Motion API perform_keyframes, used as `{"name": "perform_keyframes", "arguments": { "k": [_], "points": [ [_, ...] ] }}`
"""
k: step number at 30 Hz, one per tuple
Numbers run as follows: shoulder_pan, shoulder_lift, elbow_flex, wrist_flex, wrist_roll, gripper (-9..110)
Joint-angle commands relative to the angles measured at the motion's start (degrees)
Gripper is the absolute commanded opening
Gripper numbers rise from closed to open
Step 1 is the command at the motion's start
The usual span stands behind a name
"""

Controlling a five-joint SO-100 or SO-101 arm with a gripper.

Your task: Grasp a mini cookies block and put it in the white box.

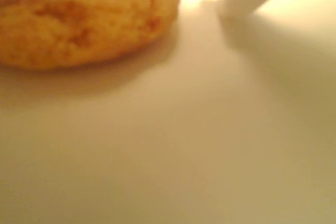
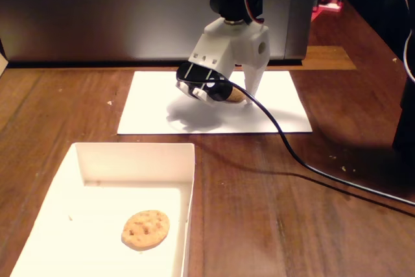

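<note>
Golden cookie (image 1: 79, 19) flat on paper; white box (image 2: 188, 205) holds another.

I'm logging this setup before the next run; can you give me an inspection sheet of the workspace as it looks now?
Surface: wooden table with a flat white paper sheet on it.
Job's things: white box holds one cookie; a second cookie lies on the sheet, at the gripper.
Clutter: a few crumbs on the wood.
Gripper: gripper low over the sheet, around the second cookie; closure unclear.
Cables: black cable trails across the table.
Surroundings: dark panel behind.
</note>
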Motion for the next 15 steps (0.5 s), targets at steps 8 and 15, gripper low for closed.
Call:
{"name": "perform_keyframes", "arguments": {
  "k": [8, 15],
  "points": [
    [-0.79, 5.62, -0.26, -0.62, -0.18, 32],
    [-0.70, 5.54, -0.44, -0.88, -0.53, 26]
  ]
}}
